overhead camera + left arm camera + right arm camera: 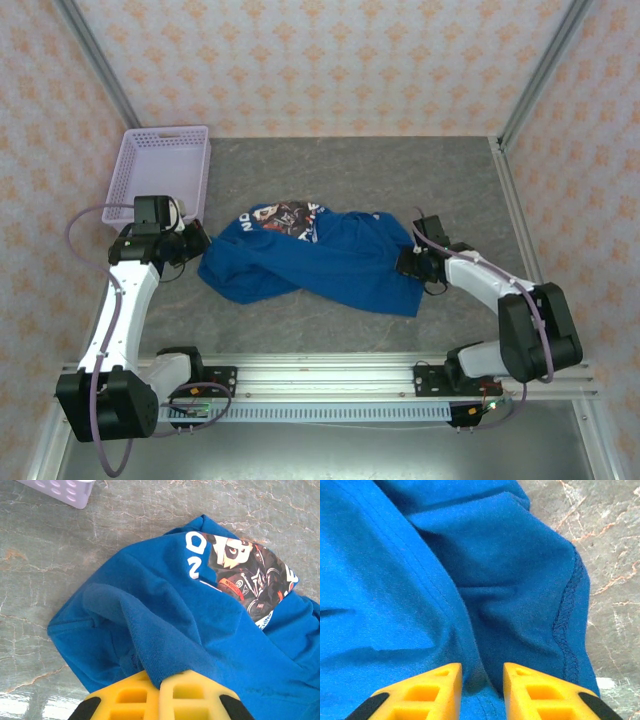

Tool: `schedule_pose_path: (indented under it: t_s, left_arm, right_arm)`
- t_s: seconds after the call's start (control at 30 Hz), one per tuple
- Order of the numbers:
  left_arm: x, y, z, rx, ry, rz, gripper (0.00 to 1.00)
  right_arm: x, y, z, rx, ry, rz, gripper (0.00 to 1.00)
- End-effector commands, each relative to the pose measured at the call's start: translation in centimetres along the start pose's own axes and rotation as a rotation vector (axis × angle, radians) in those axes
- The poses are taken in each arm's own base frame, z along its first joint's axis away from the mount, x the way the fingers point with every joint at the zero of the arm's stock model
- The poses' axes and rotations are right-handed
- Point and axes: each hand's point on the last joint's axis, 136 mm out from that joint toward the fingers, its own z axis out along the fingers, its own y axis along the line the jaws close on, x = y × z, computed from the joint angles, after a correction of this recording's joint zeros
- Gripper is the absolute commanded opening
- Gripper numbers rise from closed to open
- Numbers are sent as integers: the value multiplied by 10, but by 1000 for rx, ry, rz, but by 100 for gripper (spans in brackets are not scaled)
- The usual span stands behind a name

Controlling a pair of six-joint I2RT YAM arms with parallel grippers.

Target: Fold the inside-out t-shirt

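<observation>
- The blue t-shirt (320, 262) lies in a crumpled heap in the middle of the grey table (400, 180), stretched sideways between the two arms.
- On its far edge a printed picture (290, 215) with white lettering faces up.
- The left claw (192, 243) sits right at the t-shirt's left end, raised well above the table.
- Seen from its own wrist, the left claw's yellow fingers (127, 700) are pressed together, with a thick fold of blue cloth pinched between them.
- The right claw (408, 266) is at the t-shirt's right end, down on the cloth.
- Its fingertips (427, 690) stand apart, and a ridge of blue cloth lies in the gap between them.
- A stitched hem (567, 620) curves along just right of that claw, with bare table beyond it.
- A lavender basket (165, 170) stands at the far left of the table, near the left claw and apart from the t-shirt.
</observation>
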Motion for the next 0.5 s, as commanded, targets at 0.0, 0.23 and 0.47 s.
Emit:
schedule_pose_path:
  t_s: [0.0,0.23,0.47]
  left_arm:
    - [-5,-2,-5,15,-33,22,0]
    - [-5,-2,-4,16,-29,23,0]
    - [-5,-2,-5,15,-32,26,0]
  right_arm:
    - [5,-5,6,21,21,3,30]
    - [5,1,13,-12,32,-5,32]
    - [5,16,18,-86,46,3,23]
